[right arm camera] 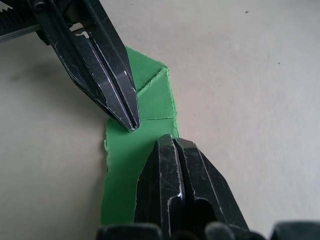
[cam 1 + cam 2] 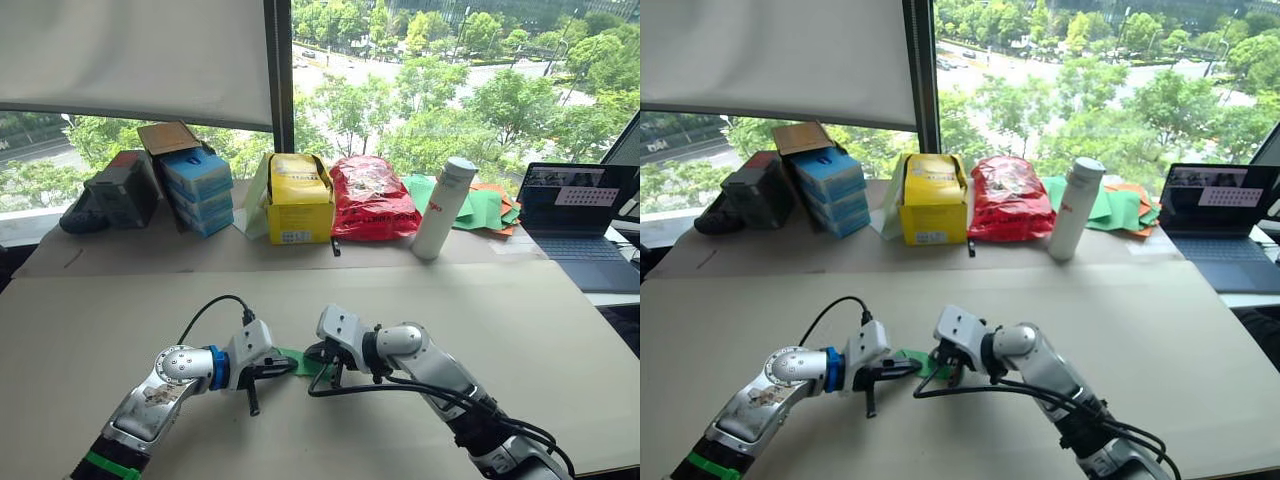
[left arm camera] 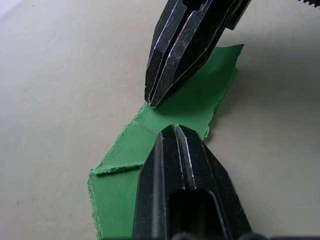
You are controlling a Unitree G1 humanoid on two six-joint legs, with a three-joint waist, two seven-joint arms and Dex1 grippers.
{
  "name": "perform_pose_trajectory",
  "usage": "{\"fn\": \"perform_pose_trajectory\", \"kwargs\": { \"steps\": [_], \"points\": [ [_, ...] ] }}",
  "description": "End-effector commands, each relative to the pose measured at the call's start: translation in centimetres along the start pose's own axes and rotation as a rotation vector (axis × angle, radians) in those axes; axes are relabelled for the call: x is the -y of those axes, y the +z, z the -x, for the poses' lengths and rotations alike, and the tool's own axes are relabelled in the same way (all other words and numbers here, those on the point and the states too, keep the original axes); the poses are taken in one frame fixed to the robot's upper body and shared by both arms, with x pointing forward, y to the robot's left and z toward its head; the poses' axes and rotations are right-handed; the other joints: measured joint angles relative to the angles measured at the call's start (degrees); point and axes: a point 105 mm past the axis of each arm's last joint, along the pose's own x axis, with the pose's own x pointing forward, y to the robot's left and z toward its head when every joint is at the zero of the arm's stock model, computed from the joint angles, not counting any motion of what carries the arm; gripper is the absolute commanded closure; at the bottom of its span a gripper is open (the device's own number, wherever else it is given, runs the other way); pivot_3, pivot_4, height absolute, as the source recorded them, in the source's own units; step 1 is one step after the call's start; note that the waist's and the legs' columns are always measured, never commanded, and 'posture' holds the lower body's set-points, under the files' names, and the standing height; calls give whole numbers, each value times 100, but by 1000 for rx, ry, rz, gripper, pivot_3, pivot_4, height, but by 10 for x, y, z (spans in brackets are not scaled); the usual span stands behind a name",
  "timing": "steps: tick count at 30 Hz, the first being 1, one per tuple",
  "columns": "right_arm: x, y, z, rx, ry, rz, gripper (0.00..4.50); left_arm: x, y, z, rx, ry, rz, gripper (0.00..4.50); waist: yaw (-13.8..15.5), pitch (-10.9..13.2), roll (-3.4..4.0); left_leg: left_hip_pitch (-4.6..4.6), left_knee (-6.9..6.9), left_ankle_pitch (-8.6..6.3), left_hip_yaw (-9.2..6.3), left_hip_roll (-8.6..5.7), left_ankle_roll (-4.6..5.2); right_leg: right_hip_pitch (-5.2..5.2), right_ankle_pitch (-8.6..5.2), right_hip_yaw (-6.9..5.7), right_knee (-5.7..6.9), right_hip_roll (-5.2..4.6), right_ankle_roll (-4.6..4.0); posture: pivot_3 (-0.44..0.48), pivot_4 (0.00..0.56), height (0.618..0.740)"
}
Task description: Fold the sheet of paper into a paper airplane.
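yellow box (image 2: 298, 198) | red bag (image 2: 372, 197) | white bottle (image 2: 445, 208) | laptop (image 2: 577, 222) | possibly blue cartons (image 2: 198, 188)

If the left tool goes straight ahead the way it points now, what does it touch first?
Most likely the right tool, tip facing tip across the green paper under both. The gap looks small; depth is unclear.

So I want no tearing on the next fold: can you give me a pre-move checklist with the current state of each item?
1. Sheet of paper lying flat on the table: ok.
2. Left gripper closed, tip down on the paper: ok.
3. Right gripper closed, tip down on the paper: ok.
4. The two tips close together but apart: ok.
5. Earlier folds holding, flaps lying flat: ok.
6. Paper edges clean: not ok, they look ragged.
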Motion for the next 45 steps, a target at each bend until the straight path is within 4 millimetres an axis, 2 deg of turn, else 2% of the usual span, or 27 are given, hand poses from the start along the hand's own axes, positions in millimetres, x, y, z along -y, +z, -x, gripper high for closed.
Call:
{"fn": "perform_pose_trajectory", "kwargs": {
  "steps": [1, 9, 12, 17, 21, 28, 32, 40, 45],
  "points": [
    [0, -14, -1, -58, -7, 11, 4443, -7, -10, -1, -53, 40, 17, 4500, -6, 0, 1, 1, 0, 0, 0, 0, 0, 0, 0, 1, 1, 1, 0, 0, 150, 740],
    [-1, -22, -1, -89, 0, 15, 4443, -4, -21, -3, -104, 21, 35, 4500, -26, -11, 9, 13, -1, 0, 0, 1, 0, 7, 0, 4, 3, 2, 0, 0, 150, 740],
    [1, -18, 0, -71, -11, 21, 4443, 0, -23, -3, -110, 6, 40, 4500, -25, -12, 11, 14, -2, -1, 0, 1, 2, 7, 0, 5, 2, 0, 0, 0, 150, 740],
    [4, 2, 3, 2, -15, 41, 4443, 2, -25, -3, -114, -3, 44, 4500, -25, -12, 11, 12, -1, -1, 0, 1, 2, 5, 0, 6, 2, -2, 0, 0, 150, 740],
    [1, 1, 3, -1, -5, 41, 4443, 3, -26, -4, -120, -7, 37, 4500, -26, -12, 11, 11, -2, -1, 0, 1, 2, 4, 0, 7, 1, -3, 0, 0, 150, 740],
    [-6, -48, 7, -212, 23, 7, 4443, 3, -26, -3, -123, -5, 32, 4500, -19, -23, 17, 15, -2, -5, 0, 1, 9, 7, 0, 6, -1, -8, 0, 0, 150, 740],
    [-8, -68, 15, -292, 21, -23, 4443, 3, -26, -3, -125, -5, 30, 4500, 3, -52, 31, 25, -4, -8, -1, 1, 12, 16, -1, 5, -3, -12, 0, 0, 150, 740],
    [-12, -91, 37, -357, -1, -62, 4443, 3, -27, -2, -132, -7, 27, 4500, 61, -84, 58, 91, -20, -28, -7, -6, 43, 73, -9, -8, -33, -68, 14, 0, 150, 740],
    [-15, -100, 52, -392, -15, -69, 4443, 1, -28, -1, -136, -5, 23, 4500, 116, -93, 66, 95, -19, -31, -26, -8, 46, 95, -8, -14, -57, -90, 17, 0, 150, 740]
  ]
}}
